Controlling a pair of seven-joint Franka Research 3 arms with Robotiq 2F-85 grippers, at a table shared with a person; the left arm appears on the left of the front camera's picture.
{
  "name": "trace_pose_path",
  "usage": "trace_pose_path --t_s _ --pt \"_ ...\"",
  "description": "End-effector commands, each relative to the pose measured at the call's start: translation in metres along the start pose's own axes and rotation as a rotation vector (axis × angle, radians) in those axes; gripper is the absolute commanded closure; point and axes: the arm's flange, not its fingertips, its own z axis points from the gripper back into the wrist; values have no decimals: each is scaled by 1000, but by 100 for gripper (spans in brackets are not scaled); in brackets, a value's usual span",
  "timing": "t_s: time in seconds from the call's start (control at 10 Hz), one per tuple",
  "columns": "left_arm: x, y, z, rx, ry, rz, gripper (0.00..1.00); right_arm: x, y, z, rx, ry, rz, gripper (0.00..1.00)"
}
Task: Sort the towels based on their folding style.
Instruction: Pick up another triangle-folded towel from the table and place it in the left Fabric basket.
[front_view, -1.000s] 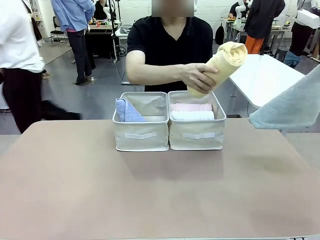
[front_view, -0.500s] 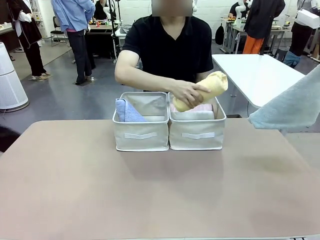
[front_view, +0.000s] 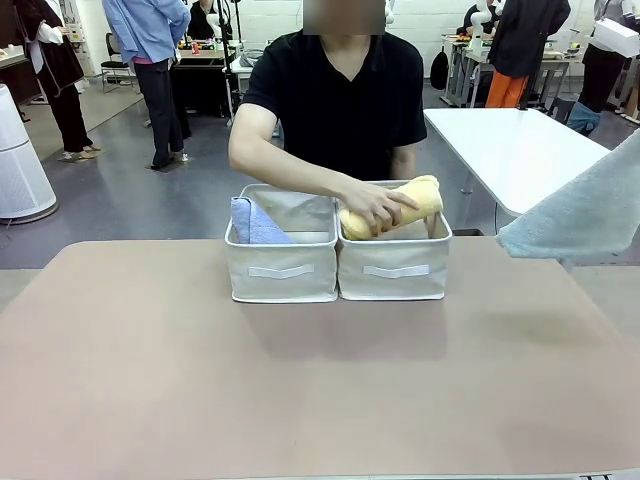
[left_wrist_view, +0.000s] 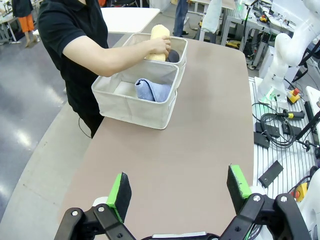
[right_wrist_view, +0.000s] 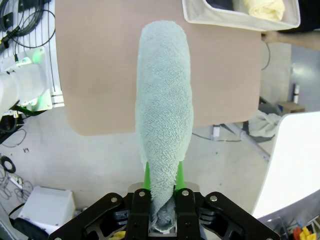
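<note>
Now the person's hand (front_view: 375, 207) has brought the yellow rolled towel (front_view: 415, 197) down. A second ago it was held up, tilted, above the right bin (front_view: 395, 270); it lies across the top of that bin at present, with the hand resting on it.

The left bin (front_view: 282, 270), touching the right one, holds the lavender-blue folded towel (front_view: 255, 222) against its left wall.

The right gripper (right_wrist_view: 163, 176) is pressed together on one end of the pale teal-grey towel (right_wrist_view: 164, 100), which hangs in the air off the table's (front_view: 300, 380) right edge, well apart from both bins; it has not shifted over that second.

The left gripper (left_wrist_view: 179, 187) is spread wide and holds nothing, above the near left part of the table.

Judgement: the rolls are going right, so the teal-grey piece, if it is a pointed fold, likely belongs in the left bin. That placing is not yet done.
</note>
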Motion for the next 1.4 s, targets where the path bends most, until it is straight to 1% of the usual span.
trace_pose_path --t_s 0.0,1.3 --pt "1 -3 0 -3 -6 -3 0 -1 -2 4 -1 24 0 88" --pt "1 -3 0 -3 -6 -3 0 -1 -2 4 -1 24 0 88"
